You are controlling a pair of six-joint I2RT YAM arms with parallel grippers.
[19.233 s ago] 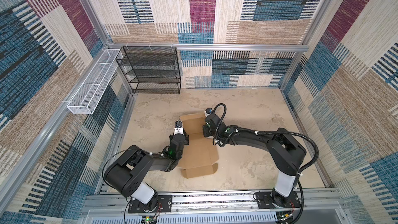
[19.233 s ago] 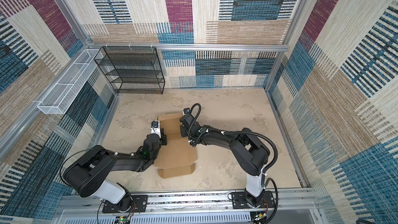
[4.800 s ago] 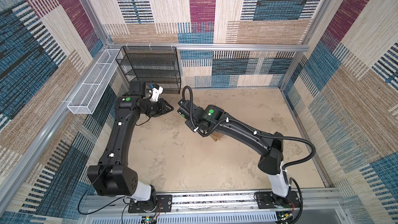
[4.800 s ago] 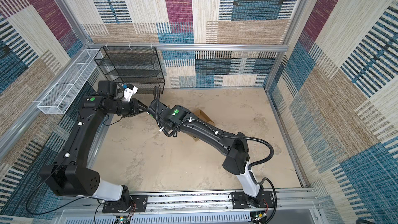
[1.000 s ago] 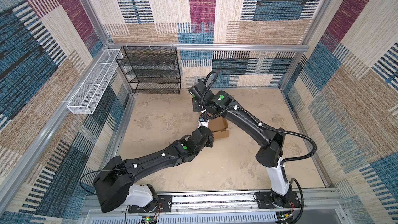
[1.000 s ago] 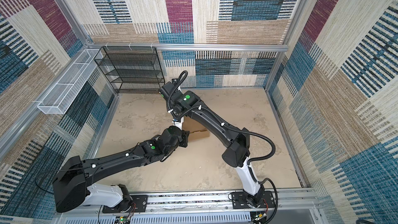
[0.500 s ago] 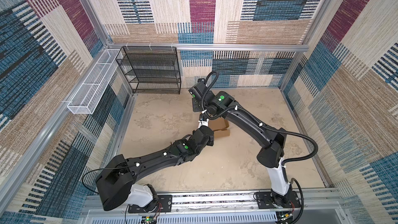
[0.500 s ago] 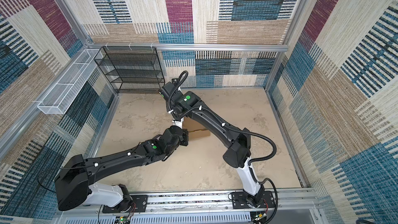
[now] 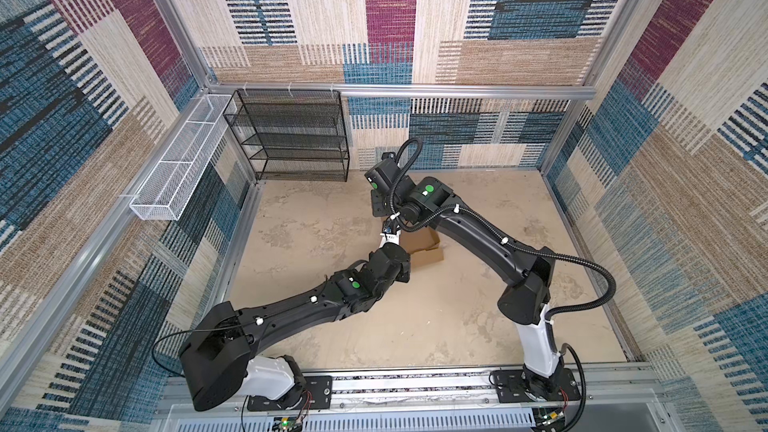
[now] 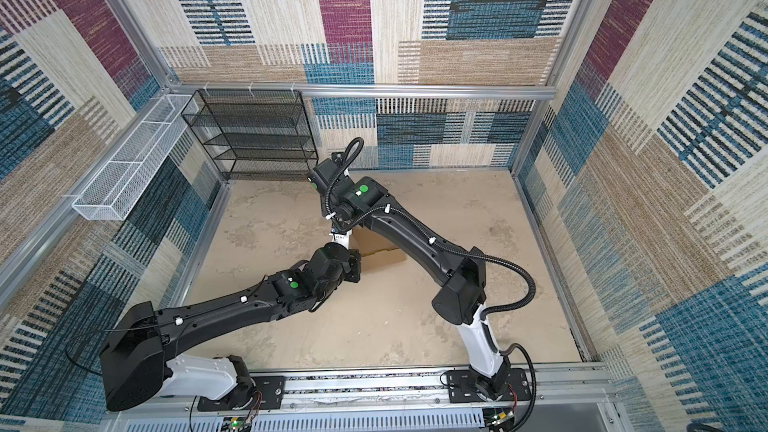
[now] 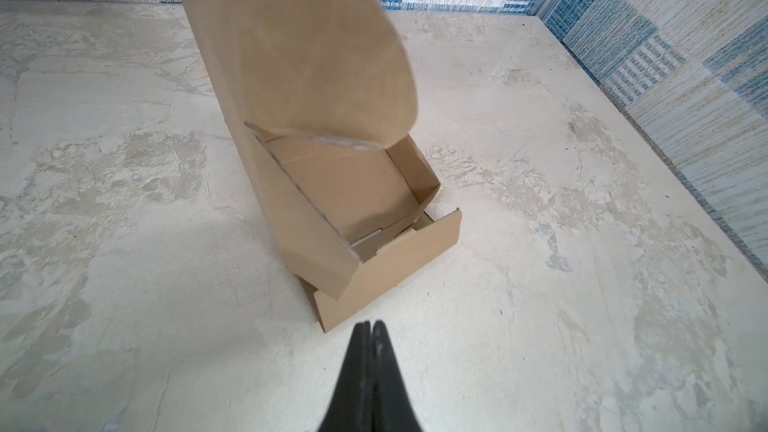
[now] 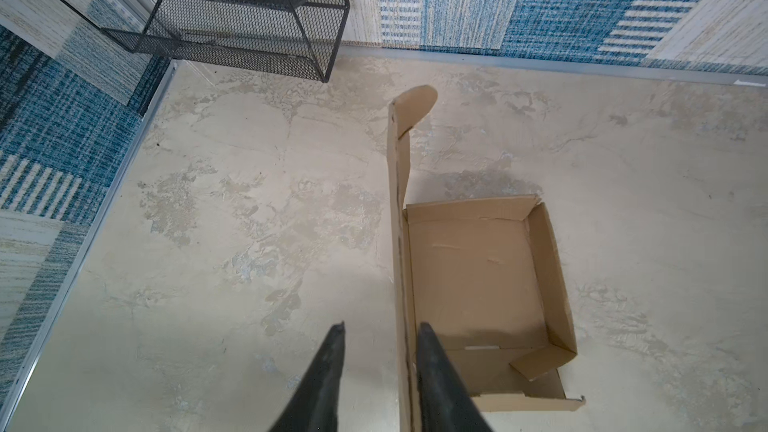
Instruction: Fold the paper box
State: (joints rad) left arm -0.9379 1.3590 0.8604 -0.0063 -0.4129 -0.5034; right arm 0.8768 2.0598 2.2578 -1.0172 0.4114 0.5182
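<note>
Inspection of the work cell. The paper box [image 9: 424, 249] [image 10: 382, 257] sat on the counter [image 9: 415, 326] near its middle, just beyond the left arm's wrist and below the right arm's wrist in both top views; both arms partly covered it there.

Condition of the box: partly formed. In the right wrist view the paper box [image 12: 473, 284] showed an open tray with its far wall and one side wall raised. Its lid panel [image 12: 399, 201] stood roughly upright along the opposite side, with a rounded flap [image 12: 415, 105] at its far end. A corner tab [image 12: 544, 359] leaned inward, and the near wall [image 12: 532, 401] lay outward, not tucked in. The left wrist view agreed: the near wall [image 11: 395, 259] leaned away from the tray, and the lid panel [image 11: 291, 35] rose over it.

Left tool [image 11: 369, 324]: closed, fingers pressed together, holding nothing. It hovered near the near wall's corner and was apart from the cardboard.

Right tool [image 12: 381, 324]: parted and straddling the lid panel's near end. One finger [image 12: 432, 359] sat right against the panel; the other finger [image 12: 328, 359] stood clear of it. No clamping was evident.

Other fittings: a black wire shelf [image 9: 291, 139] against the back wall and a white wire basket [image 9: 174, 168] on the left wall.
</note>
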